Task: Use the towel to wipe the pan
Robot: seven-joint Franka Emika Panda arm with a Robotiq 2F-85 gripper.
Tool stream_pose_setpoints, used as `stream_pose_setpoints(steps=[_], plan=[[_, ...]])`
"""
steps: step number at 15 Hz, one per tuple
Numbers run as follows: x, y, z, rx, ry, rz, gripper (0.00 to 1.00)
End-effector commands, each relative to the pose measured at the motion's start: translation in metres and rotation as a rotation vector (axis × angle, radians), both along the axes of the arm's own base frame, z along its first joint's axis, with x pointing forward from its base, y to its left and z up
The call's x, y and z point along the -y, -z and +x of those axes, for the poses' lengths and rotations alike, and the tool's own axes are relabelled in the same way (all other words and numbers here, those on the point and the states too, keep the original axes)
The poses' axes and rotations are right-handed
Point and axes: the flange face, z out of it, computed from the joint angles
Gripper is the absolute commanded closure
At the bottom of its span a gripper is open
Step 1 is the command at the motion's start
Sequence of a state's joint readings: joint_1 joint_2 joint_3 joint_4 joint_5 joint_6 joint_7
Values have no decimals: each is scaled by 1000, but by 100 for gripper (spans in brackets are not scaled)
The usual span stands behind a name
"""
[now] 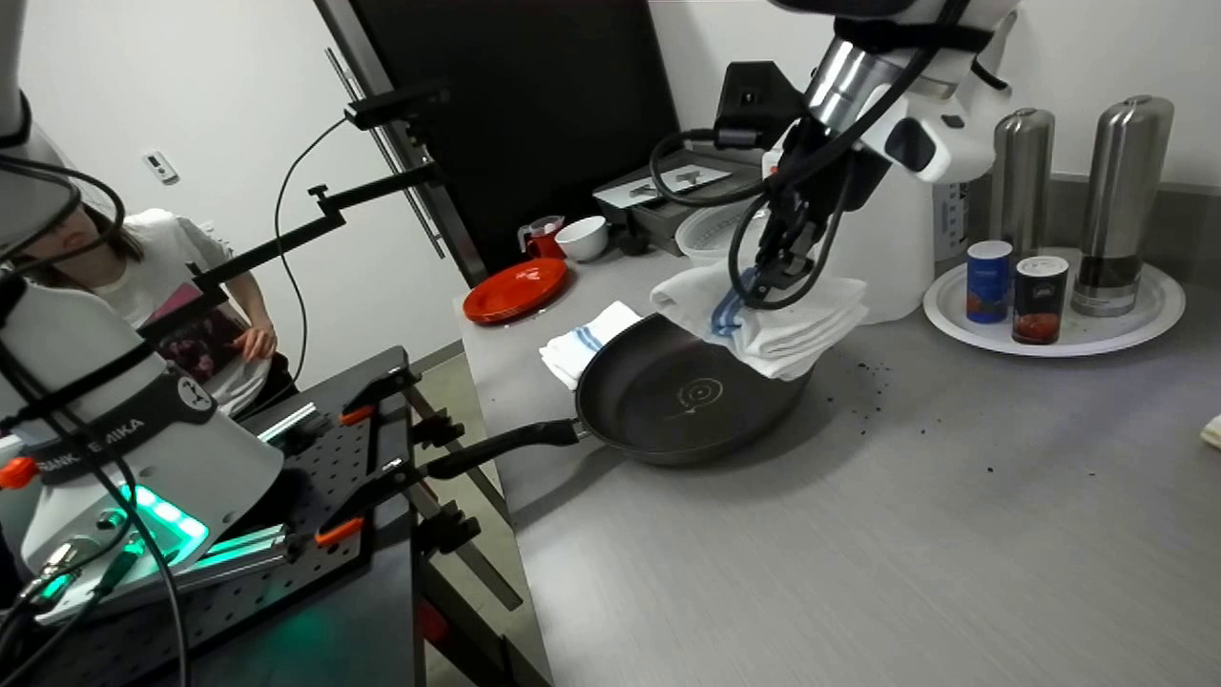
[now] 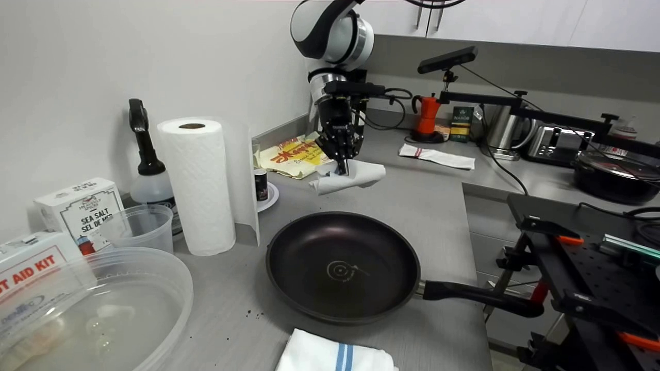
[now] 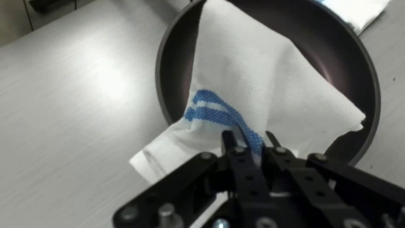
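Black pan point(image 2: 343, 286) | handle point(image 2: 482, 295) points past counter edge point(image 2: 466, 232) | pincer point(image 3: 250, 141) pinching white towel point(image 3: 234, 63)

Wrist view, and the pan point(image 3: 335, 53) runs off the top, much of its inside masked by the blue-striped towel point(image 3: 243, 66)! In an exterior view, the folded towel point(image 2: 327, 354) is chopped by the bottom edge, the first aid kit point(image 2: 33, 263) by the left.

We see a plain white wall point(image 1: 238, 57), a tall black panel point(image 1: 539, 110) and tan flooring point(image 1: 446, 389) in an exterior view. White flat-fronted cupboards point(image 2: 505, 23) hang above the brushed grey counter point(image 2: 433, 206), on which we catch a pale glare point(image 3: 112, 82) in the wrist view.
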State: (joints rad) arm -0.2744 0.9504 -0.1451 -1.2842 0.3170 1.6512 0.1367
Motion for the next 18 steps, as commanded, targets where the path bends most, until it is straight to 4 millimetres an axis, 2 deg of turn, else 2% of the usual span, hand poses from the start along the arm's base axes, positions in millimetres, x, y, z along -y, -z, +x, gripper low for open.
stream_pose_setpoints(steps=[1, 3, 5, 9, 15, 18], plan=[[23, -18, -2, 117, 13, -165, 97], [38, -16, -1, 202, 52, -249, 97], [52, -6, -5, 261, 107, -337, 97], [75, 24, -24, 290, 241, -486, 97], [90, 60, -60, 192, 371, -549, 97], [91, 72, -69, 159, 419, -541, 97]])
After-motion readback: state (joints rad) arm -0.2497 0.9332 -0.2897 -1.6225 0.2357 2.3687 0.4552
